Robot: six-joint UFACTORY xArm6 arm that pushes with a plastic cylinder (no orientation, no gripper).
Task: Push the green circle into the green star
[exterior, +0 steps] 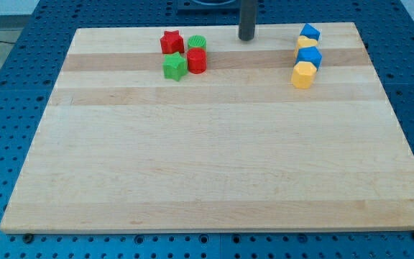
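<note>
The green circle (198, 42) sits near the view's top, left of centre, touching the red star (171, 42) on its left and the red block (197, 60) below it. The green star (175, 67) lies just below and left of the circle, next to the red block. My tip (246, 37) stands on the board at the view's top, to the right of the green circle with a clear gap between them. It touches no block.
At the view's top right, a column of blocks: a blue block (309, 32), a yellow block (306, 44), a blue block (310, 57) and a yellow hexagon (302, 75). The wooden board (214, 158) lies on a blue perforated table.
</note>
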